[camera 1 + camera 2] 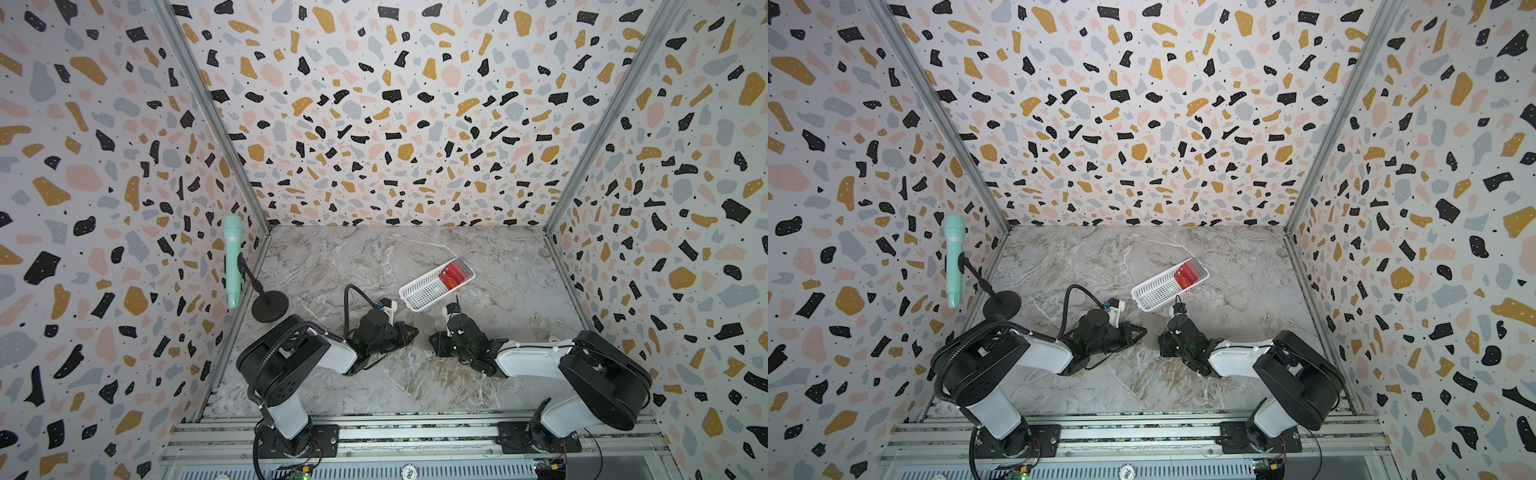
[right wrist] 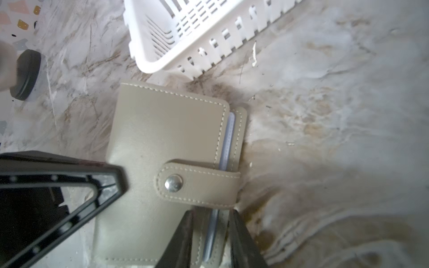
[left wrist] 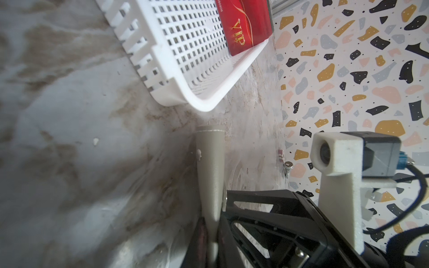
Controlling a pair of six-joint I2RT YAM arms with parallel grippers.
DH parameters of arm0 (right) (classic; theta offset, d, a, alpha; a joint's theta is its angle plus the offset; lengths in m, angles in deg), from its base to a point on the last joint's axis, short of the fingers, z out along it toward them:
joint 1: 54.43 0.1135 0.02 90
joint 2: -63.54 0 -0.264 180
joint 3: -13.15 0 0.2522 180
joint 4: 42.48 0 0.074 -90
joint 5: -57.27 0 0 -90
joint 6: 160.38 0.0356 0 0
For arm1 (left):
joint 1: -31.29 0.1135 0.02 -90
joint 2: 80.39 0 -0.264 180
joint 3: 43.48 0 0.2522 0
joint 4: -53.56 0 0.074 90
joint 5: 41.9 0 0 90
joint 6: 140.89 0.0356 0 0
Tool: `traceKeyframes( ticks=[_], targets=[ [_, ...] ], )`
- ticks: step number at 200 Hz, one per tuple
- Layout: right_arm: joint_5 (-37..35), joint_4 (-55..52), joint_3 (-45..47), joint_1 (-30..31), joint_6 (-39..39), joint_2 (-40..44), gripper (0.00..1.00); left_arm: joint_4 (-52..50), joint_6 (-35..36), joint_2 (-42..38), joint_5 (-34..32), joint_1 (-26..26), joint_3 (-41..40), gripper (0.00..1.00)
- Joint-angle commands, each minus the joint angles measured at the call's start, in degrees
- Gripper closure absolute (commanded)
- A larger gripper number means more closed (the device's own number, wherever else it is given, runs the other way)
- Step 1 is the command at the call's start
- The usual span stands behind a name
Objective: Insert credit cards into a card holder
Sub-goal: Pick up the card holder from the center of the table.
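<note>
Terrazzo-print walls (image 1: 374, 104) box in a marble tabletop (image 1: 332, 257), and on it the task looks barely begun. Red credit cards (image 1: 453, 274) lie overlapping in the far end of a white perforated basket (image 1: 422, 293). The top one shows gold VIP lettering in the left wrist view, and none is out of the basket or in a sleeve. Just beside the basket's near end, between the two arms, lies the card holder (image 2: 162, 139). It is closed, its snap tab (image 2: 199, 183) fastened round the free edge, where pale blue sleeves show only as a thin line. The left gripper (image 1: 409, 333) is pinched onto the holder's spine side, with the cover running edge-on between its closed fingers in the left wrist view. The right gripper (image 2: 211, 243) stands partly parted astride the free edge just below the tab, and I cannot tell whether it clamps that edge or merely brackets it. By my reading everything remains: pop the snap, fold the cover back, then fetch each card from the basket and slide it into a sleeve.
</note>
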Motion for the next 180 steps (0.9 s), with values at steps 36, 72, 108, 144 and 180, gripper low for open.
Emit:
traceKeyframes(
  ticks=[36, 72, 108, 144, 180],
  targets=[
    [-3.2, -8.8, -2.7, 1.3, -2.3, 6.8, 0.7, 1.9, 2.0, -3.6, -2.0, -2.4, 0.2, 0.95],
    [-2.9, -10.2, -5.2, 1.3, -3.1, 6.1, 0.71, -1.2, 3.2, -5.2, -3.9, -3.4, 0.7, 0.97],
    [-3.3, -10.4, -7.2, 1.3, -3.8, 5.1, 0.7, -3.9, 4.8, -5.6, -4.8, -4.5, 1.7, 0.98],
    [-3.4, -11.8, -8.5, 1.3, -3.8, 3.1, 0.7, -5.4, 5.4, -6.8, -6.0, -4.9, 1.9, 0.98],
    [-2.7, -12.6, -8.8, 1.6, -3.4, 1.6, 0.7, -7.4, 6.4, -7.9, -7.2, -5.0, 2.3, 0.99]
  ],
)
